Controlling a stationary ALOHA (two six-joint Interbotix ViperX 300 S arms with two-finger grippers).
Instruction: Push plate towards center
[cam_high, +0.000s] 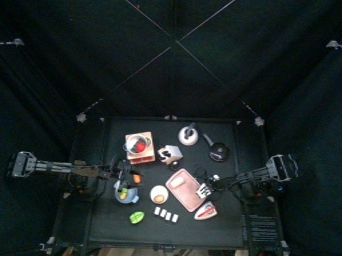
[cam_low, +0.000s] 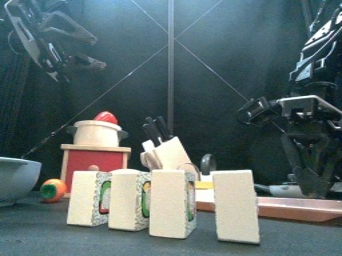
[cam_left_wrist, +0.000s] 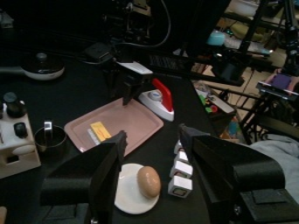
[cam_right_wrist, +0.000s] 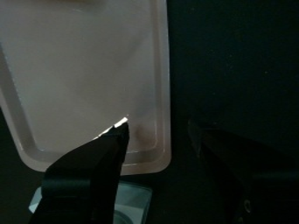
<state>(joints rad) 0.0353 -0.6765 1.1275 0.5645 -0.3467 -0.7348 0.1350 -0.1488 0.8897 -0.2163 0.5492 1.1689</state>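
Observation:
The plate (cam_high: 182, 181) is a flat salmon-pink squarish one, right of the table's middle, with small pieces on it. In the left wrist view the plate (cam_left_wrist: 114, 127) carries a yellow and a white piece. My right gripper (cam_high: 218, 183) hangs at the plate's right edge. In the right wrist view my right gripper (cam_right_wrist: 158, 131) stands open over a rounded corner of the plate (cam_right_wrist: 82, 79), one jaw above the plate and the other above bare table. My left gripper (cam_left_wrist: 149, 144) is open with nothing in it, left of the plate (cam_high: 118, 180).
A tan-orange block bearing a pot with a red round thing (cam_high: 138, 145) stands behind the middle. A white round dish with a brown piece (cam_left_wrist: 138, 185) lies near the left gripper. Several cartons (cam_low: 171, 203) stand along the front edge. A red-and-white piece (cam_left_wrist: 158, 96) lies in front of the plate.

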